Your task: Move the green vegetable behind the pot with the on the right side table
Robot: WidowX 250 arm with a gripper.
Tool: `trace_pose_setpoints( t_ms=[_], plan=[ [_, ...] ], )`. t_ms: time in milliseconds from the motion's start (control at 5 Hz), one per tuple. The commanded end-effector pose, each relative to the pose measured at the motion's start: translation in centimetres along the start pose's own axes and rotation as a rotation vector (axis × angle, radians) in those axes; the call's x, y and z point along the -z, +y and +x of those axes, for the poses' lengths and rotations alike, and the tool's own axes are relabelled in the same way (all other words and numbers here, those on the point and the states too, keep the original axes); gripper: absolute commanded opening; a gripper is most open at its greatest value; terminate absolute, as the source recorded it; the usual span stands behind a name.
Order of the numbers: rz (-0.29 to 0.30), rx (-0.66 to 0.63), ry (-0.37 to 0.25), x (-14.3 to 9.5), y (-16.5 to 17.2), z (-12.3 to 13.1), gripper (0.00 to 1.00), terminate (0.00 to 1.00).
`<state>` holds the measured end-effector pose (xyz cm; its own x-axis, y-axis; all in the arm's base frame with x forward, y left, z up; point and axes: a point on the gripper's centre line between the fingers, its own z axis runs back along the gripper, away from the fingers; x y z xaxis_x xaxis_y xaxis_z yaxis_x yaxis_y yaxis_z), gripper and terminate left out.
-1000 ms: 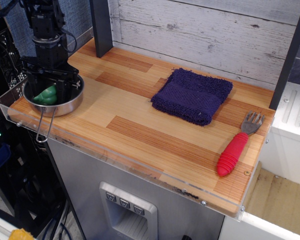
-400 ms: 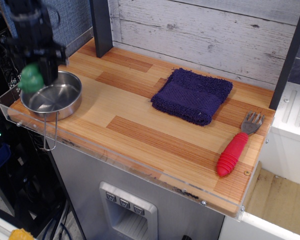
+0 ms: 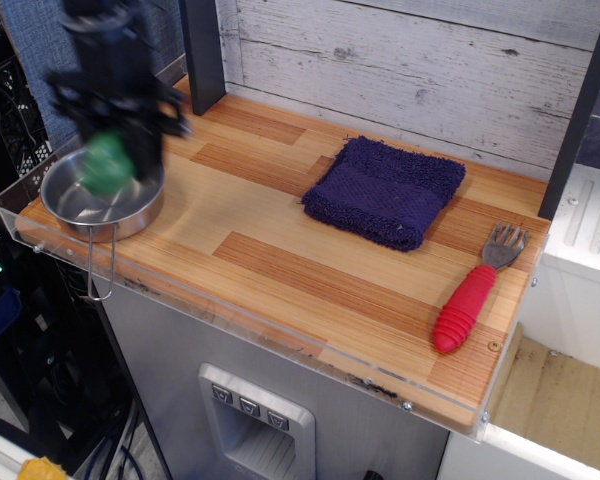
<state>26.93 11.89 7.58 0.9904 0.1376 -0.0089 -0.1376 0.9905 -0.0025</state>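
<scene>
My gripper (image 3: 110,165) is blurred with motion and is shut on the green vegetable (image 3: 106,164), holding it in the air above the pot. The pot (image 3: 98,200), a shiny steel bowl with a thin wire handle, sits at the table's front left corner and holds nothing. The table (image 3: 280,250) is a light wooden plank top with a clear acrylic rim.
A dark blue folded cloth (image 3: 385,190) lies at the middle back. A red-handled fork (image 3: 470,300) lies near the right edge. A dark post (image 3: 202,50) stands at the back left, and a grey plank wall runs behind the table.
The gripper took the green vegetable out of the pot, lifted it up, and has now swung it to the right over the pot. The pot is left empty.
</scene>
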Motion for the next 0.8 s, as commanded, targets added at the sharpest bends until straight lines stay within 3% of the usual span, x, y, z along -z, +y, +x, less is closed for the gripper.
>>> trace_pose_setpoints(
  t_ms=[0,400,600],
  plan=[
    [-0.085,0.063,0.028,1.2,-5.0,-2.6,0.00,0.00],
    [-0.042,0.103,0.074,2.7,-9.8,-4.7,0.00,0.00],
    [0.006,0.148,0.072,3.6,-12.6,-4.5,0.00,0.00]
  ],
)
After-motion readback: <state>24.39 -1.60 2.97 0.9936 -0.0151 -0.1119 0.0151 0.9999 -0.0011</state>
